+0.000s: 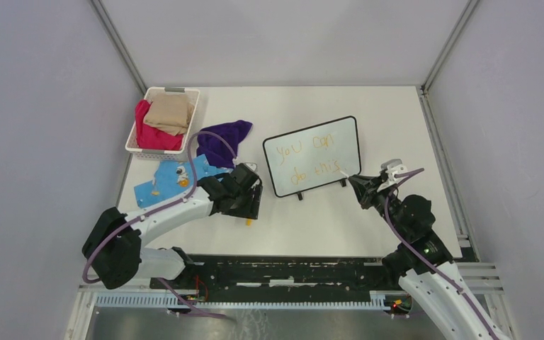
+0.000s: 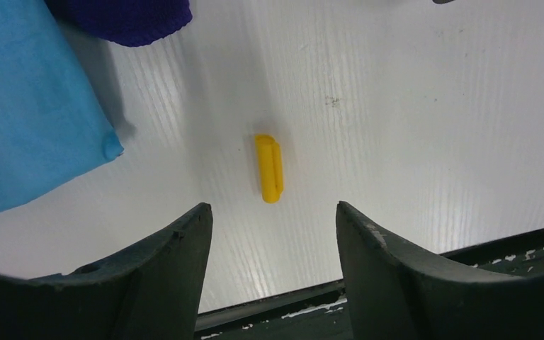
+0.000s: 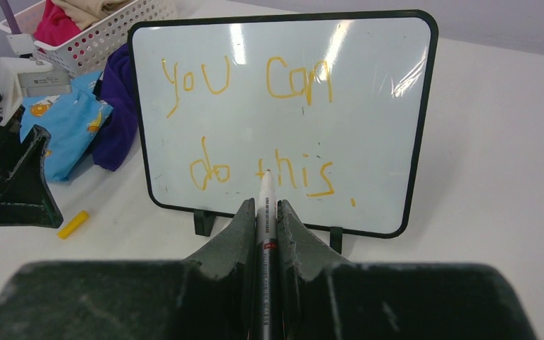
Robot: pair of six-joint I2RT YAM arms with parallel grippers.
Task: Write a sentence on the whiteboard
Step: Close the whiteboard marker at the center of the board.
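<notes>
Now our right gripper [image 3: 265, 212] clamps a marker [image 3: 266, 193], whiteboard [image 3: 368, 106] and sentence [image 3: 281, 85] straight ahead; our left gripper [image 2: 273, 209] gapes empty.

whiteboard [image 3: 386, 134]: upright, black-framed | sentence [image 3: 302, 79]: orange "you can do this", two lines

The left arm [image 1: 166, 216] and right arm [image 1: 443, 294] have white screw-dotted shells, bulky black joints and trailing purple cables [image 1: 193, 164]. The left end effector [image 2: 274, 216] and right end effector [image 3: 265, 207] bear dark wedge-shaped fingers [image 2: 177, 262].
</notes>
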